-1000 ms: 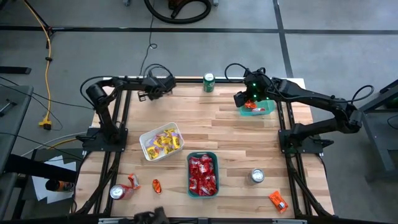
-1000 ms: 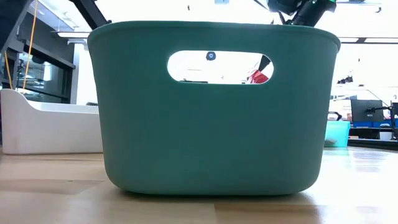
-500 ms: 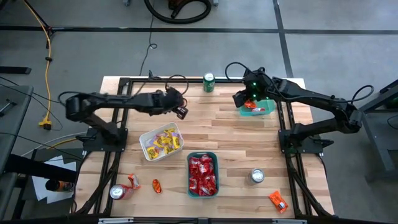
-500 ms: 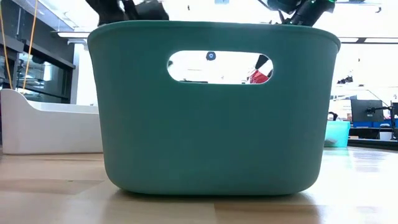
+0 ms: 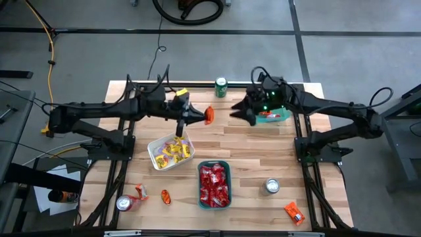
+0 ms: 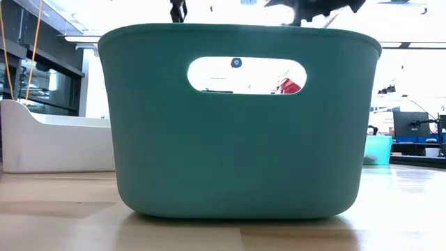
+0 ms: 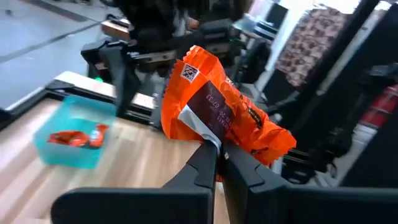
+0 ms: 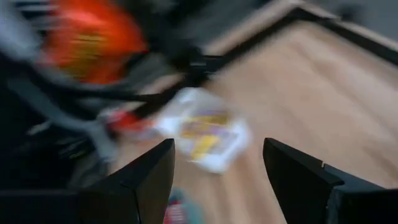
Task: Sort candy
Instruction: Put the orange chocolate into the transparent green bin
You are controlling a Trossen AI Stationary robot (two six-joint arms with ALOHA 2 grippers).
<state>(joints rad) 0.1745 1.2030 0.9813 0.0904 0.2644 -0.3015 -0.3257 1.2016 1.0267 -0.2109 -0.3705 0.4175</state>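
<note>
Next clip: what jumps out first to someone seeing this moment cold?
The left gripper hangs above the table's far middle, shut on an orange candy packet. The right gripper faces it, open, beside the small teal tray at the far right. Nearer, a white tray holds yellow candy and a green tray red.

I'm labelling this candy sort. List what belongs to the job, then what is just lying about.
Job:
- orange candy packet, pinched in the shut left gripper
- open right gripper, facing it
- white tray of yellow candy
- green tray of red candy
- light blue tray
- loose candy near the table's front

Lying about:
- green can
- silver cans
</note>
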